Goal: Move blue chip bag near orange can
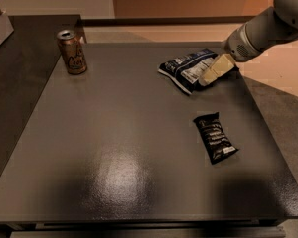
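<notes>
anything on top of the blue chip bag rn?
Only the gripper, over the right end of the blue chip bag; that corner is hidden, contact unclear. The rest lies uncovered.

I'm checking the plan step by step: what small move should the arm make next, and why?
Probably ease the gripper a little lower and close it on the blue chip bag to take hold of it. The gripper sits at the bag's right end, the bag lies flat on the table, and the orange can stands far off near the far-left corner.
</notes>
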{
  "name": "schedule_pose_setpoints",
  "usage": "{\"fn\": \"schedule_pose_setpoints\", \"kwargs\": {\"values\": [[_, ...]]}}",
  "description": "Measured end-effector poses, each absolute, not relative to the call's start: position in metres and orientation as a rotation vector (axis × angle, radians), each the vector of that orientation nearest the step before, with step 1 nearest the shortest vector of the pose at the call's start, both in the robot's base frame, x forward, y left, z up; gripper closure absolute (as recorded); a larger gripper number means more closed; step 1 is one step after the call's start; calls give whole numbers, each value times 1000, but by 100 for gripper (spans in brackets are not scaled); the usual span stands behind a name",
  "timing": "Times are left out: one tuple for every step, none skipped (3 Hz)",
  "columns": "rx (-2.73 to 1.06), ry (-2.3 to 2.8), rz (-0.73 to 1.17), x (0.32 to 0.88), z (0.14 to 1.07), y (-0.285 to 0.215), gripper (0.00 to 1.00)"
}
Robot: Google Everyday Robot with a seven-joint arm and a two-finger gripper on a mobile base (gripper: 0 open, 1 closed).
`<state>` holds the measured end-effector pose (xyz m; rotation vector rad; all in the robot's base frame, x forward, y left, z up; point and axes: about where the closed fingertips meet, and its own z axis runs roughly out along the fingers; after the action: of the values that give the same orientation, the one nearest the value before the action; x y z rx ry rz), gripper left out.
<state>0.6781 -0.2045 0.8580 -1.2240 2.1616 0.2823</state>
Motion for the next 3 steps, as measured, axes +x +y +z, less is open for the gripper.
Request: {"fn": "schedule_pose_setpoints", "kwargs": {"values": [[-1241,2164,285,681,853,-203,0],[-1260,2166,293,680,848,-202,17],[-1278,2158,303,677,849,-201,40]]}}
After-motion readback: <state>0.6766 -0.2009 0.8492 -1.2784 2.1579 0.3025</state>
